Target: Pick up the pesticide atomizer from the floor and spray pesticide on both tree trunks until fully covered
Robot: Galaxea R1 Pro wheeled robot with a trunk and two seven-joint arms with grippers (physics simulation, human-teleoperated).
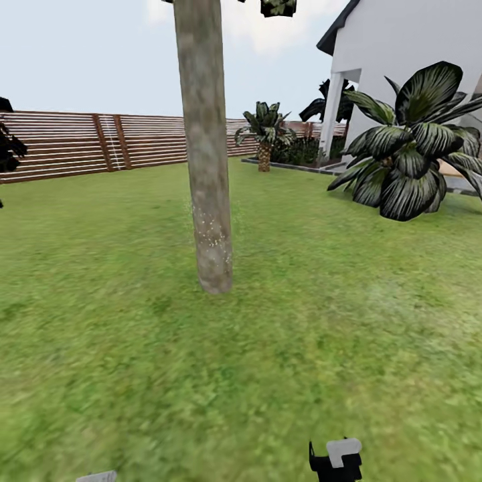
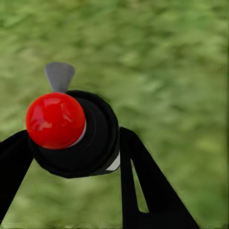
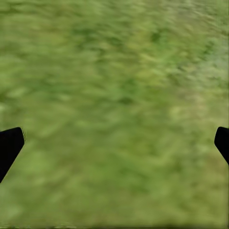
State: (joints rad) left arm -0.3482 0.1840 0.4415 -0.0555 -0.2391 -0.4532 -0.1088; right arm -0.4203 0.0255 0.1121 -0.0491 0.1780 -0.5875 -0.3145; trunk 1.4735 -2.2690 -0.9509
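A tree trunk (image 1: 206, 154), straight and mottled tan-grey, rises from the lawn just ahead in the head view. Pale yellowish specks dot its lower part (image 1: 214, 237). My left gripper (image 2: 76, 162) is shut on the pesticide atomizer (image 2: 90, 143), a dark cylinder with a round red cap (image 2: 55, 120) and a grey nozzle tip (image 2: 59, 76), held over grass. My right gripper (image 3: 114, 143) is open over the grass, with nothing between its black fingertips (image 3: 9, 145). A dark and pale part of the right arm (image 1: 336, 460) shows at the head view's lower edge.
Green lawn (image 1: 321, 321) spreads all around. A brown slatted fence (image 1: 80, 144) runs along the back left. A white house (image 1: 402, 60) stands at the back right, with a big striped-leaf plant (image 1: 408, 154) before it and a small palm (image 1: 266, 130) farther off.
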